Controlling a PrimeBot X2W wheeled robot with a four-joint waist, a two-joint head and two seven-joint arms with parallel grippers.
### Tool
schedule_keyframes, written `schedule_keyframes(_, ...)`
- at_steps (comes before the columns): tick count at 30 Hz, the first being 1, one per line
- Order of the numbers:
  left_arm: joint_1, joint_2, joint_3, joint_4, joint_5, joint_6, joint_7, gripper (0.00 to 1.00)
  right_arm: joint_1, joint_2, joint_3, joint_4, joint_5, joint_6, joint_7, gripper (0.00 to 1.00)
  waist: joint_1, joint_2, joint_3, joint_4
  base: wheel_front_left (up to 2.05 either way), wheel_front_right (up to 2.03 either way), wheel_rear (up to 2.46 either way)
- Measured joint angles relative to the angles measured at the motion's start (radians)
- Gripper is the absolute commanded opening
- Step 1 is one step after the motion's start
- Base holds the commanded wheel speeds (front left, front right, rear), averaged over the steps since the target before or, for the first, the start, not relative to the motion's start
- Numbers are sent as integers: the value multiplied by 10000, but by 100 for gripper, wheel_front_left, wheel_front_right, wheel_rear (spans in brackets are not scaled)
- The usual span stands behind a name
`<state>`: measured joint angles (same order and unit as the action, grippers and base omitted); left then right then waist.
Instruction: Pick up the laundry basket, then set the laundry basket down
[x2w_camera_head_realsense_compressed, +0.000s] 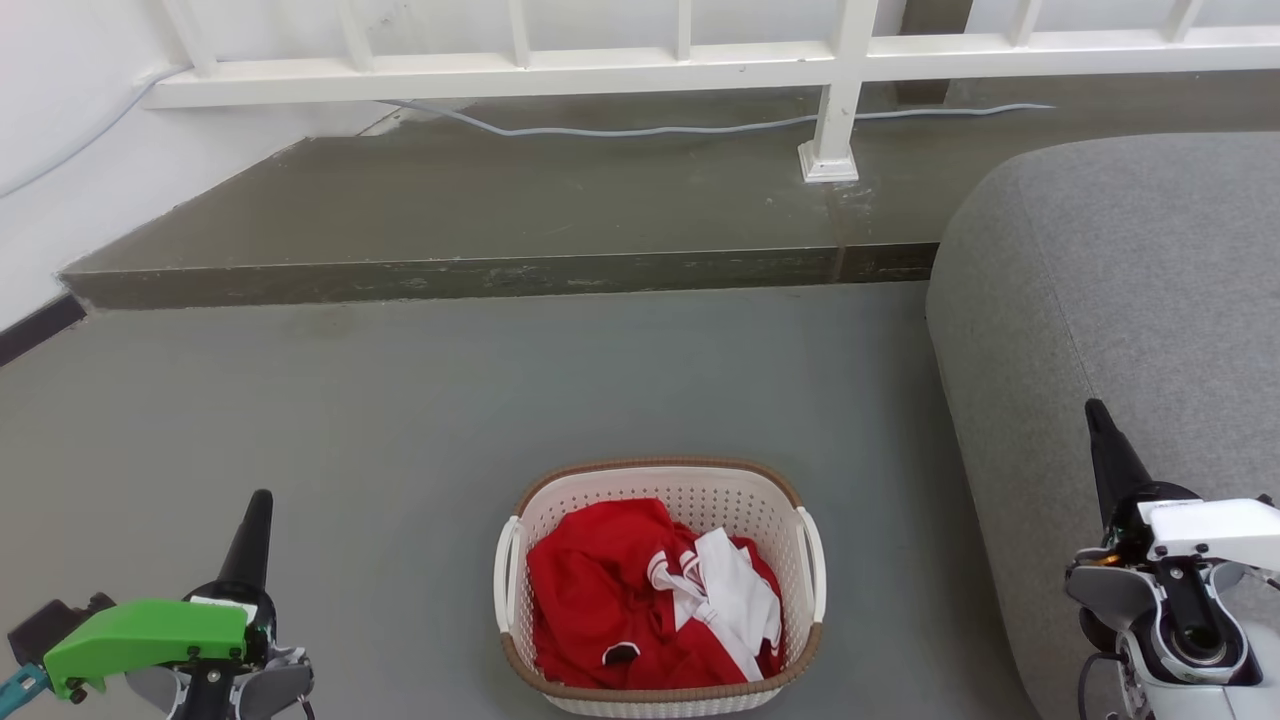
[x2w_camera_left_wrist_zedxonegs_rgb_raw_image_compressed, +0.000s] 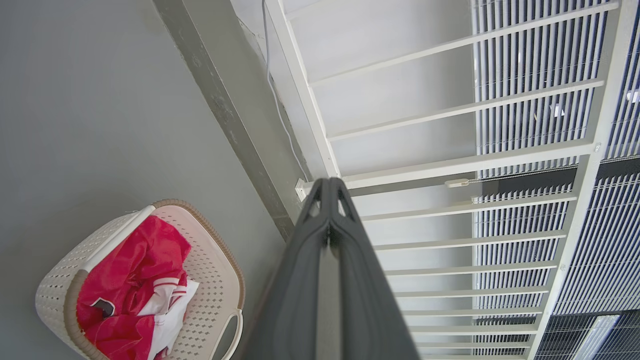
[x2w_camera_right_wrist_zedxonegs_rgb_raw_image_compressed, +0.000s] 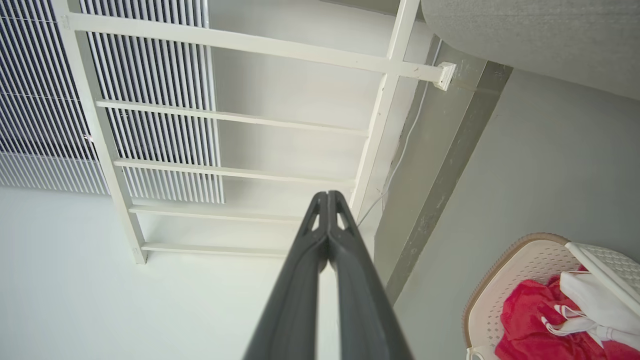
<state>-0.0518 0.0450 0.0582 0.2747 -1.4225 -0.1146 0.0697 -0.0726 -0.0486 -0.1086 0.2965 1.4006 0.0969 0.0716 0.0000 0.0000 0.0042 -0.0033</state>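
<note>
The laundry basket (x2w_camera_head_realsense_compressed: 700, 492) stands on the grey floor at the bottom centre of the head view, cream-white and perforated with a brown rim and two white side handles. Red and white clothes lie inside it. My left gripper (x2w_camera_head_realsense_compressed: 262, 498) is shut and empty, well to the basket's left, fingers pointing up. My right gripper (x2w_camera_head_realsense_compressed: 1096, 408) is shut and empty too, off to the basket's right in front of the sofa. The basket (x2w_camera_left_wrist_zedxonegs_rgb_raw_image_compressed: 220, 280) appears at the lower left of the left wrist view beside my left gripper (x2w_camera_left_wrist_zedxonegs_rgb_raw_image_compressed: 329, 181), and the basket (x2w_camera_right_wrist_zedxonegs_rgb_raw_image_compressed: 520, 260) sits at the lower right past my right gripper (x2w_camera_right_wrist_zedxonegs_rgb_raw_image_compressed: 327, 193).
A grey sofa (x2w_camera_head_realsense_compressed: 1130, 300) fills the right side, close to the basket. A raised dark step (x2w_camera_head_realsense_compressed: 500, 272) runs across behind, with a white railing (x2w_camera_head_realsense_compressed: 840, 90) and a cable (x2w_camera_head_realsense_compressed: 650, 130) on it. A white wall (x2w_camera_head_realsense_compressed: 60, 150) stands at the left.
</note>
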Motion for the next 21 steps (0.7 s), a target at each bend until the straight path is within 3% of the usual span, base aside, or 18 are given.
schedule_keyframes(14,-52,-79,290,33,-1638,-81,454,0,0,82,-357,-46,1864,174,453,0,0,0,-16,32,0,0,0)
schedule_keyframes(21,-56,-82,309,33,-1756,-81,454,0,0,86,-364,-61,1937,176,453,0,0,0,-16,32,0,0,0)
